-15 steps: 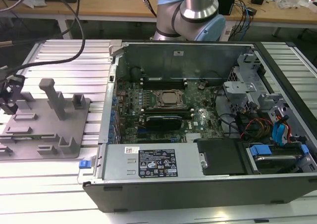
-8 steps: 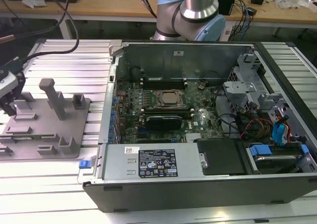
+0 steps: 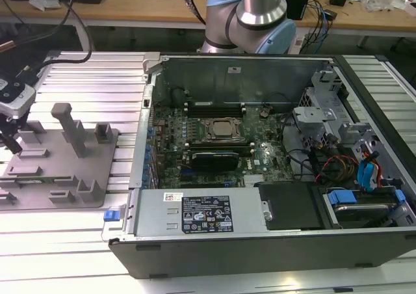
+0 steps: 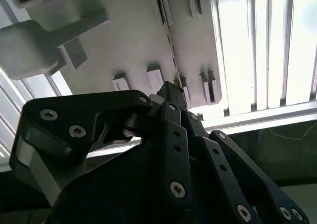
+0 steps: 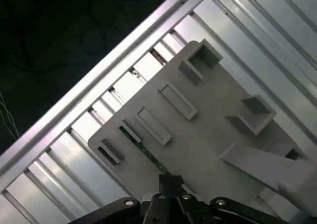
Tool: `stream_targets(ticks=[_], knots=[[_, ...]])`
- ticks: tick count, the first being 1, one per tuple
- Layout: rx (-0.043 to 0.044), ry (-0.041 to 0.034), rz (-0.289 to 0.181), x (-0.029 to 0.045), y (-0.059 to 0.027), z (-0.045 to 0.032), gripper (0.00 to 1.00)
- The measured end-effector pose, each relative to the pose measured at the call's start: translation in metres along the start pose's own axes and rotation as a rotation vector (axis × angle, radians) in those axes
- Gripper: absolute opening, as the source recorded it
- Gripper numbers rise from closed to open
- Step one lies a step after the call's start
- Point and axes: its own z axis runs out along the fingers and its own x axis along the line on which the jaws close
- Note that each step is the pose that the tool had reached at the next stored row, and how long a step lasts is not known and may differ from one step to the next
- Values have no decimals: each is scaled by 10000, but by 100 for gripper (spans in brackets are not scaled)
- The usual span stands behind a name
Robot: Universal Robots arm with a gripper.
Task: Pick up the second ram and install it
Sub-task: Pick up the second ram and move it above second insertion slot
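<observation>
At nine o'clock of the computer case (image 3: 234, 79), with jaws clenched on the second ram (image 5: 143, 153) standing edgewise in the fixture plate (image 3: 97, 157), risks cocking it and binding in its slot through a seemingly off-centre pinch

A ribbed aluminium tabletop (image 3: 84, 73) carries a grey fixture plate (image 3: 62, 177) with upright posts at the exterior view's left, and an open computer case (image 3: 260, 242) just beside it.
</observation>
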Motion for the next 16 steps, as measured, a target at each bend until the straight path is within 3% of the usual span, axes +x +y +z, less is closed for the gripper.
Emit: stream_targets(ticks=[1, 3, 6, 11, 16], knots=[[-5, 8, -175, 0, 0, 2, 8], [-31, 53, -1183, 0, -1, 15, 8], [-56, 97, -2145, 1, -1, 27, 8], [-85, 146, -3229, 1, -2, 42, 8], [-136, 234, -5177, 2, -4, 71, 8]])
